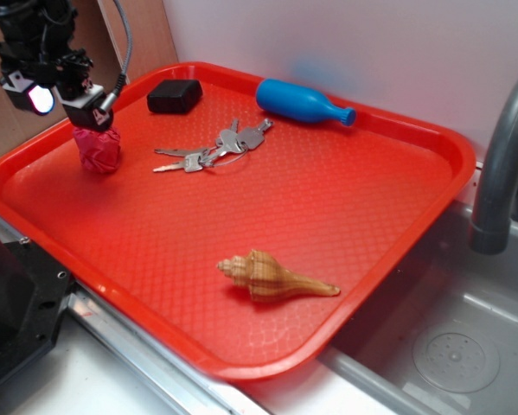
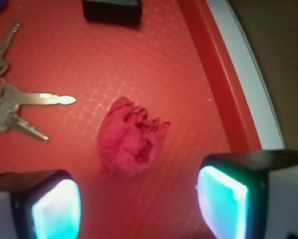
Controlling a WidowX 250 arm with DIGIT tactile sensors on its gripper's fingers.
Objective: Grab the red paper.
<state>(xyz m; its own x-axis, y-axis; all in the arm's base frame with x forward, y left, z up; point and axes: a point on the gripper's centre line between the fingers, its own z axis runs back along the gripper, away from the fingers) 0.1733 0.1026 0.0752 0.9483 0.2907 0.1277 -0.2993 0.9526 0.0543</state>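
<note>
The claw (image 2: 139, 199) hangs with its pads spread apart right above the red paper (image 2: 131, 142) – a crumpled ball near the tray's (image 1: 345, 216) left rim – placed to straddle it before squeezing.

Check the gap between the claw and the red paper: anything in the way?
Nothing. In the wrist view the claw is open, its fingers on either side of the red paper, with only bare tray between. The keys lie off to the side.
</note>
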